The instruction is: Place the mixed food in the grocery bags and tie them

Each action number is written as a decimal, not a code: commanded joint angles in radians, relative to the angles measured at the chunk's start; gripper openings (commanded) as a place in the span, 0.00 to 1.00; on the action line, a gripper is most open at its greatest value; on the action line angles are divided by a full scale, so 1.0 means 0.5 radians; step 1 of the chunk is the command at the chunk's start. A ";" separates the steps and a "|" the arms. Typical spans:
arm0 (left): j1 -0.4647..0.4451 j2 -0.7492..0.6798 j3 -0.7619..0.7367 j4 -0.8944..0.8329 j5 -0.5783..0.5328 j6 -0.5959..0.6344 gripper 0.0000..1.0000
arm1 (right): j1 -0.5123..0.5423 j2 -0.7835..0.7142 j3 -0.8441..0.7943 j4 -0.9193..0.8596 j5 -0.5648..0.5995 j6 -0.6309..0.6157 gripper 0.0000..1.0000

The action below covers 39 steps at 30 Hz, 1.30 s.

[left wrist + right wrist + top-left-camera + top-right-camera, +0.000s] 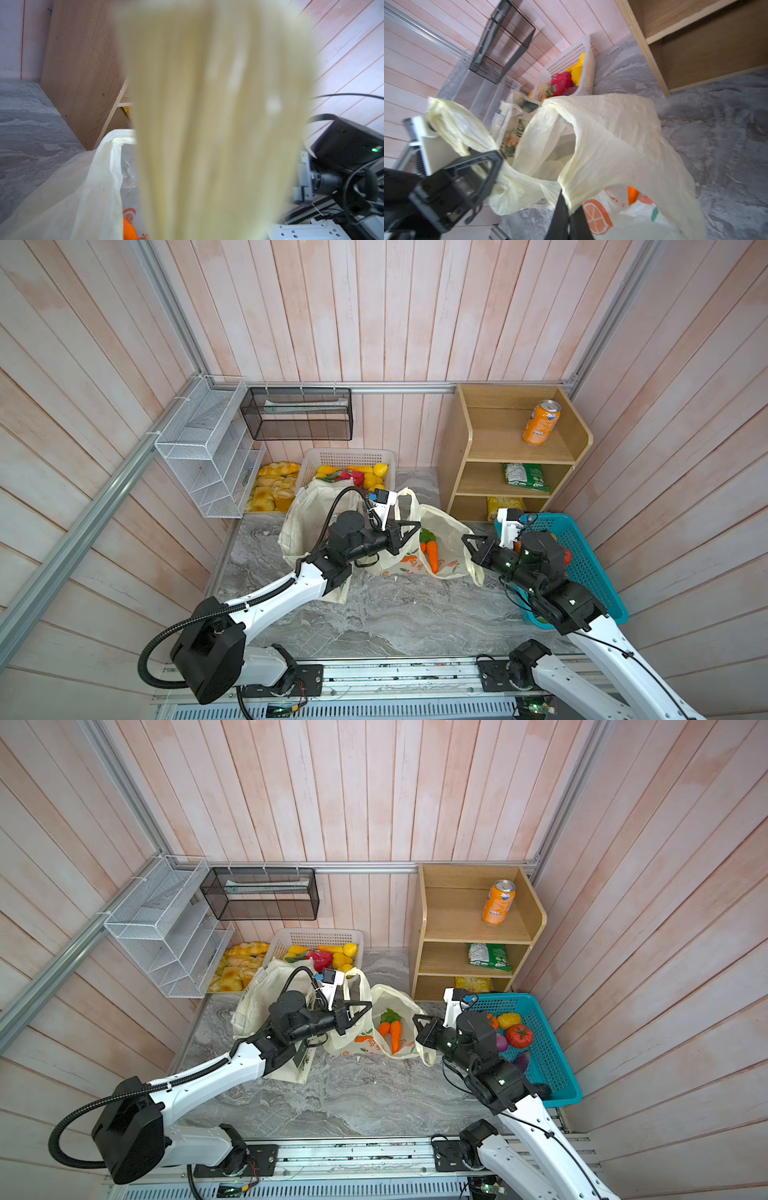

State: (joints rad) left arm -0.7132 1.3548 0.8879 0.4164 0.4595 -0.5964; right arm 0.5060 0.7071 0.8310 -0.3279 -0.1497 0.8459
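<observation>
Plastic bag (441, 526), carrots (432, 553) plain in both top views

Left hand (417, 525), right hand (465, 537): both closed.

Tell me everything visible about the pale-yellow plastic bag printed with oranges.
The plastic bag is thin, crinkled, translucent pale-yellow film with orange-slice prints low on its side. It sits slumped on the grey marbled tabletop, mouth open, toy carrots inside. The left gripper is shut on one loop handle, the right gripper on the bunched film opposite. The cloth tote stands beside it.
</observation>
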 commanded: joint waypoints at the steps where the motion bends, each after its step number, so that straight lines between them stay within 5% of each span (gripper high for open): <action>1: 0.010 0.014 0.116 0.058 0.079 -0.030 0.00 | -0.009 -0.039 0.196 0.128 -0.110 0.162 0.00; 7: 0.007 0.086 0.226 0.064 0.186 -0.061 0.00 | -0.009 0.009 0.462 0.125 -0.031 0.213 0.00; 14: 0.006 0.309 0.304 0.042 0.356 -0.098 0.00 | -0.051 -0.023 0.343 -0.075 0.382 0.125 0.00; 20: 0.009 0.357 0.235 0.050 0.334 -0.034 0.00 | -0.334 -0.062 0.060 -0.070 0.129 0.123 0.01; 28: 0.015 0.349 0.237 -0.013 0.337 0.096 0.00 | -0.612 -0.008 0.151 -0.239 -0.118 -0.025 0.56; 39: 0.078 0.376 0.234 0.001 0.436 0.104 0.00 | -0.613 0.097 0.584 -0.589 0.115 -0.201 0.64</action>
State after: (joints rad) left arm -0.6842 1.5372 1.0134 0.4065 0.6430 -0.5671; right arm 0.2039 0.7414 1.0935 -0.5610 -0.1181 0.7807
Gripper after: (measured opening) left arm 0.055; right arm 0.642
